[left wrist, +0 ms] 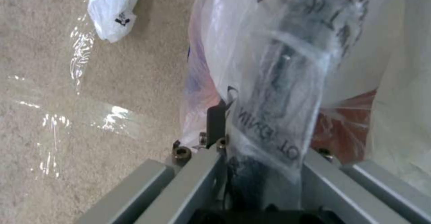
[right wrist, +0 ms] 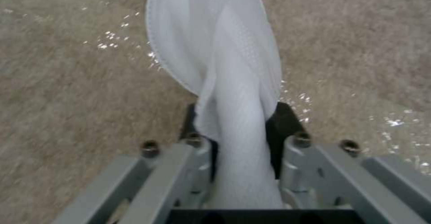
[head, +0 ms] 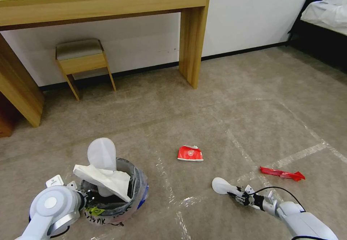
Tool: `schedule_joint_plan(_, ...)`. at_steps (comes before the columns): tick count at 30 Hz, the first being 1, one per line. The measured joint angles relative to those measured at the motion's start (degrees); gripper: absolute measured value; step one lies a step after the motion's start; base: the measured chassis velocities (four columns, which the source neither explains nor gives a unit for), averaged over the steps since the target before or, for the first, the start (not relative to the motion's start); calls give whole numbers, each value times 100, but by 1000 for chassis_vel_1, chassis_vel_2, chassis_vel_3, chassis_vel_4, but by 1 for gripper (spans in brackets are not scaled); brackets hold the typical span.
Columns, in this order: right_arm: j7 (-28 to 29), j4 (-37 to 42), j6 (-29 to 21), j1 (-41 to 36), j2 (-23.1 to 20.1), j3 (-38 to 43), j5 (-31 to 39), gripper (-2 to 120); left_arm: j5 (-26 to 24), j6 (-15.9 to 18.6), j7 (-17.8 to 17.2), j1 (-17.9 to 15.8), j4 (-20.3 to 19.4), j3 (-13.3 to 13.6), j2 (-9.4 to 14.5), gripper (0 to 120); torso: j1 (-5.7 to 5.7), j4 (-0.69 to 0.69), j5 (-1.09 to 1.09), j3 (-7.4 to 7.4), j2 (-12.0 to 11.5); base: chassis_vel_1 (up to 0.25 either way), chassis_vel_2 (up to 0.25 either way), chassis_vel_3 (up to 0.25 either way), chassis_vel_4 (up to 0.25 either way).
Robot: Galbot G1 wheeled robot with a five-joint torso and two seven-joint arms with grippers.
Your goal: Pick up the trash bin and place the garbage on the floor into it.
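Left pincer (head: 84,199): nearest on the robot's left; clamped on the near rim of the trash bin (head: 139,187), the bag-lined wall squeezed between its jaws in the left wrist view (left wrist: 269,123)
Trash bin: held low over the floor (head: 217,106); already carries 1 white slipper sole (head: 102,154) standing up out of it and a sheet of white paper (head: 105,180) draped over the rim; I cannot tell whether its base touches the carpet
Right pincer (head: 236,192): nearest on the robot's right, low over the carpet; jaws closing on a 2nd white slipper sole (right wrist: 224,69), which sticks out beyond the fingertips toward the bin
Step in hand: by my reading, 1 piece of garbage is only now being gripped, down at the floor; the 2 are well apart
Next move calls for: carrying the sole across and above the rim before letting go; the opening is crowded by the upright sole and the paper, so the drop wants the free side
Still on the floor: squashed red carton (head: 190,153) just beyond, between the 2 arms; red wrapper (head: 282,174) off to the right
Farther off: stool (head: 82,62) and wooden table (head: 108,1) against the wall
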Motion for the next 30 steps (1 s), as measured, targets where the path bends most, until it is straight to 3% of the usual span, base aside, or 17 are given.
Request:
schedule_joint_plan(6, 38, 317, 244, -103, -80, 98, 301, 3, 23, 1, -8, -30, 14, 57, -14, 0, 0, 0, 2, 0, 0, 0, 0, 0, 0)
schedule_joint_plan(10, 42, 772, 386, -254, -292, 203, 520, 3, -3, 0, -25, -35, 11, 55, 5, 0, 0, 1, 0, 0, 0, 0, 0, 0, 0)
schedule_joint_plan(12, 93, 1409, 413, -466, -610, 287, 619, 3, -61, -3, -34, -33, 6, 15, 69, 0, 0, -1, 1, 0, 0, 0, 0, 0, 0)
schedule_joint_plan(16, 141, 1894, 423, -533, -896, 363, 791, 3, -126, -10, -39, -34, -3, -35, 119, 0, 0, -1, -1, 0, 0, 0, 0, 0, 0)
schedule_joint_plan(25, 122, 3393, 300, -473, -2037, 480, 1599, 3, -251, -25, -94, -18, -109, -162, 123, 0, 0, 0, -1, 0, 0, 0, 0, 0, 0)
schedule_joint_plan(30, 183, 4198, 203, -335, -2369, 751, 1924, 3, -270, -36, -107, -48, -119, -146, 93, 0, 0, 0, -1, 0, 0, 0, 0, 0, 0)
